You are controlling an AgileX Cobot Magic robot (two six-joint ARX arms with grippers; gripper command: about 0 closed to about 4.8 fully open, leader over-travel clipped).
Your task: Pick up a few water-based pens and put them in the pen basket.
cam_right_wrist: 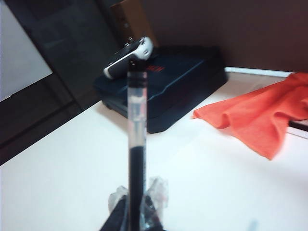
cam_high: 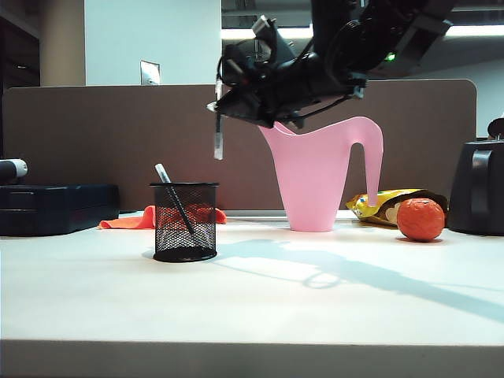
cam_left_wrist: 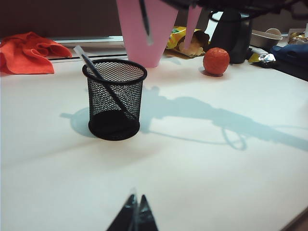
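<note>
Tabletop (cam_high: 260,307) stretches pale and wide around the pen basket (cam_high: 184,221), with bare surface on its near side and out toward the front edge, crossed only by the arm's shadow. Behind the basket and to its right stands the tall pink watering can (cam_high: 319,177); further right of the basket, near the can, rests an orange ball (cam_high: 420,219). Left of the basket, well apart, lies a dark blue case (cam_high: 57,206), and an orange cloth (cam_high: 140,220) is bunched just behind the basket.

High above the basket and slightly to its right hangs the right gripper (cam_right_wrist: 135,209), its jaws clamped around the middle of a pen (cam_high: 218,118) that dangles near upright, clear end down, well clear of the basket's rim. A second pen (cam_left_wrist: 102,79) already leans inside the basket, its whitish tip poking past the rim. The left gripper (cam_left_wrist: 135,214) sits low on the basket's near side, well apart from it, fingertips pressed together on nothing.
</note>
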